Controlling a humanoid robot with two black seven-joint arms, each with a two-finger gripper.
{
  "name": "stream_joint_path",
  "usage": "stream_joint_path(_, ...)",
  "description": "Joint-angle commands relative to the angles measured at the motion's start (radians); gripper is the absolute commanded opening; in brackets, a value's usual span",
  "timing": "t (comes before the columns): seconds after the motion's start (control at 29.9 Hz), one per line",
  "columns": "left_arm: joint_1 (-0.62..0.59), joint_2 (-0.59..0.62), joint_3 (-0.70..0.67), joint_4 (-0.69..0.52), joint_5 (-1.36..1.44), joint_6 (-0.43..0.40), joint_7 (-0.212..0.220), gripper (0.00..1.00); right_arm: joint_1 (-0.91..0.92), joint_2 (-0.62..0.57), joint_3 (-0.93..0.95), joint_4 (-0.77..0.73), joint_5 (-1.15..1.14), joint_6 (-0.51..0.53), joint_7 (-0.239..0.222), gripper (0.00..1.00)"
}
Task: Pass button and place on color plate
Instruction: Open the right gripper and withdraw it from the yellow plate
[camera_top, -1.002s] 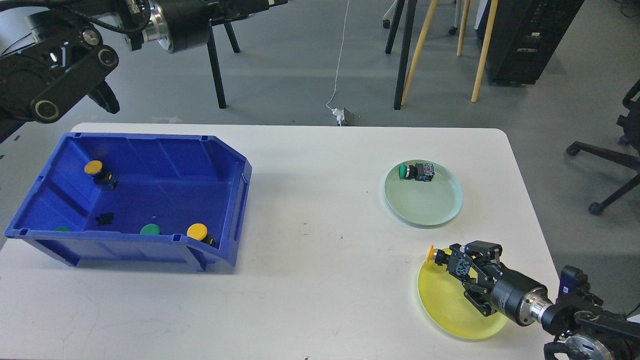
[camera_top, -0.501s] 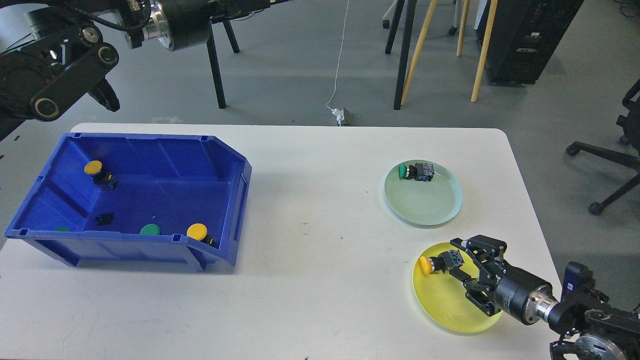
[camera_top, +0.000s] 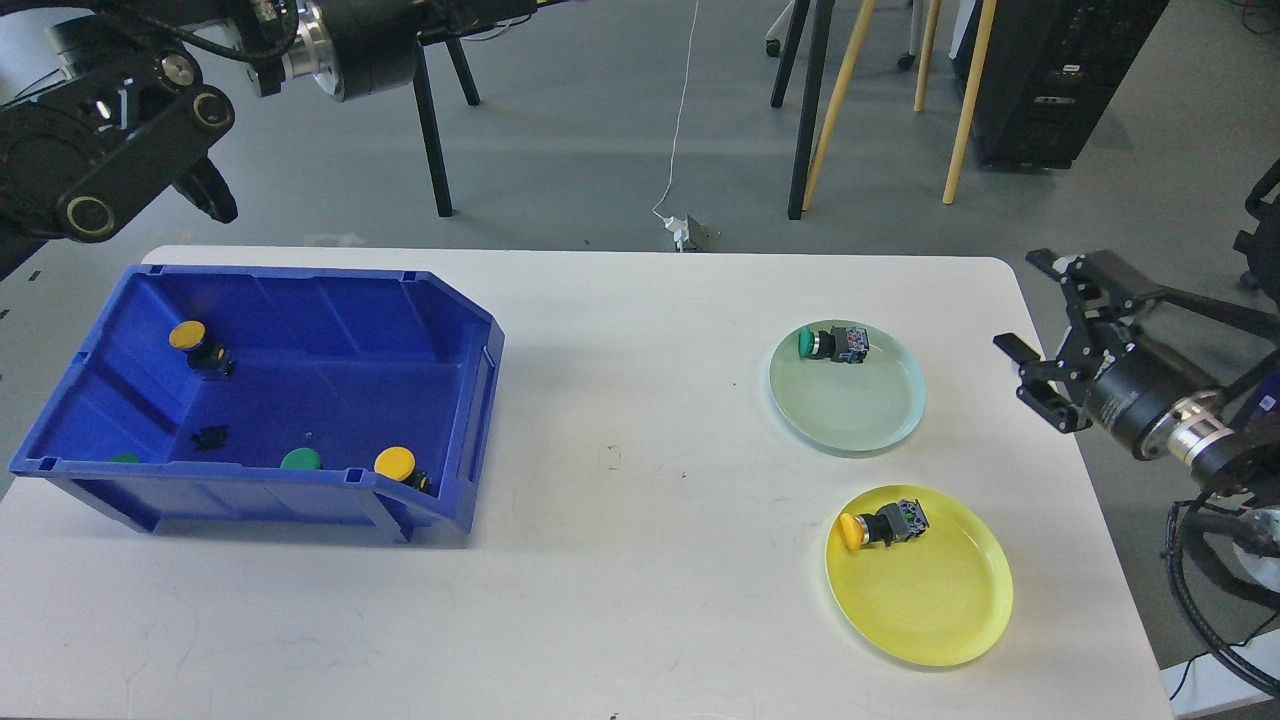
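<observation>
A yellow-capped button (camera_top: 882, 527) lies on its side at the upper left of the yellow plate (camera_top: 930, 610). A green-capped button (camera_top: 832, 343) lies at the far edge of the pale green plate (camera_top: 860, 410). My right gripper (camera_top: 1022, 302) is open and empty. It hangs above the table's right edge, to the right of the green plate and apart from both plates. My left gripper (camera_top: 490, 12) is high at the top edge, beyond the table and mostly cut off, so its fingers show only in part.
A blue bin (camera_top: 470, 400) stands at the table's left. It holds two yellow buttons (camera_top: 187, 335) (camera_top: 395, 462), two green buttons (camera_top: 300, 459) (camera_top: 124, 459) and a small black part (camera_top: 210, 436). Chair and table legs stand on the floor beyond.
My right gripper lowered the yellow button onto the yellow plate, let it go, opened, and drew back up and to the right. The left arm barely moved.
</observation>
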Motion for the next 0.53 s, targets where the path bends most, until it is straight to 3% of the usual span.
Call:
stream_joint_path(0.0,-0.001,0.0,-0.002,0.0,-0.003,0.001,-0.001,0.99,0.175,0.06,-0.058,-0.153,0.005,0.0,-0.029,0.94)
stream_joint_path(0.1,-0.002,-0.001,-0.012,0.0,-0.013,0.003,-0.001,0.99,0.296,0.083,-0.164,-0.295,0.007,0.002,-0.031,0.95)
stream_joint_path(0.3,-0.001,-0.003,-0.061,0.0,-0.084,0.02,-0.001,0.99,0.42,0.184,-0.182,-0.538,-0.006,0.019,-0.032,0.97)
stream_joint_path(0.5,-0.001,-0.005,-0.061,0.026,-0.081,0.046,0.001,0.99,0.467,0.232,-0.152,-0.553,-0.004,0.019,-0.021,0.99)
